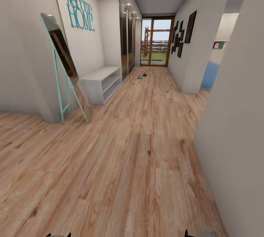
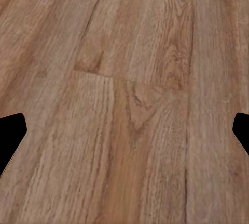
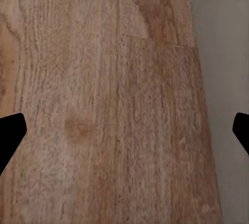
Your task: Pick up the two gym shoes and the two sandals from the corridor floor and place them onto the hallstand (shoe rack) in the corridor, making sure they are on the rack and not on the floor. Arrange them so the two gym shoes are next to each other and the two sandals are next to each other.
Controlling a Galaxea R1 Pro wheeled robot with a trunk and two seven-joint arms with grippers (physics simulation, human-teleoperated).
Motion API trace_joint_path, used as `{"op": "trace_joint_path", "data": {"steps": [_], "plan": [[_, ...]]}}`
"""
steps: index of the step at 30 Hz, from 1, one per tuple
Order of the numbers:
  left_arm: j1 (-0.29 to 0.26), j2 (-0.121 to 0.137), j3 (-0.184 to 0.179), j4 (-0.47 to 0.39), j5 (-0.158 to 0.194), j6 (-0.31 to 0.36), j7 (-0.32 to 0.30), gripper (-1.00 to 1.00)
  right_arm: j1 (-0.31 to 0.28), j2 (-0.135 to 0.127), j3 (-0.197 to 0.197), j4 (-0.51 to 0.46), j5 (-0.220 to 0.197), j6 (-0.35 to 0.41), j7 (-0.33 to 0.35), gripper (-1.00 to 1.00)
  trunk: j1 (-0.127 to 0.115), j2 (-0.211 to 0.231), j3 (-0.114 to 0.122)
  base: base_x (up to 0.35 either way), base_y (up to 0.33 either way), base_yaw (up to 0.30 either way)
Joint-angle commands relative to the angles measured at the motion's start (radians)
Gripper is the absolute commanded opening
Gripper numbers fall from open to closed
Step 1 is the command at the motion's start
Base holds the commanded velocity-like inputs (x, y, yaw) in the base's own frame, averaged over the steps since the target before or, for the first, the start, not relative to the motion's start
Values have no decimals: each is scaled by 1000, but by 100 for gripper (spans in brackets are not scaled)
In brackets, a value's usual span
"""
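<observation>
— Shoes (image 1: 142,76) first: where are they, and which way do they point?

— You've got them far down the corridor floor (image 1: 139,149), near the glass door (image 1: 157,42), just a small dark and pale cluster. Too small to tell sneakers from sandals, or their long axis.

— And the rack?

— You see a low grey bench (image 1: 99,83) on the left wall past the leaning mirror (image 1: 64,72), under teal "Welcome HOME" letters (image 1: 79,7). Its near end is partly hidden by the mirror.

— My grippers?

— Left gripper (image 2: 124,133) and right gripper (image 3: 124,133) each show only dark fingertips at the wrist views' edges, spread wide, nothing between them but planks. The right one hangs beside a grey wall (image 3: 223,78).
</observation>
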Motion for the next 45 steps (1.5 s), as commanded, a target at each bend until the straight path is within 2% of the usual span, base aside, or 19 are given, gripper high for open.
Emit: {"op": "trace_joint_path", "data": {"steps": [1, 45], "plan": [[-1, 0, 8, 0, -5, -2, -7, 100, 0, 0, -8, 1, 11, -3, -3, 100, 0, 0, -1, 340, 0, 0], [-1, 0, 8, 4, -6, -2, -7, 100, 0, 0, -8, 1, 11, -3, -3, 100, 0, 0, -1, 340, 0, 0]]}}
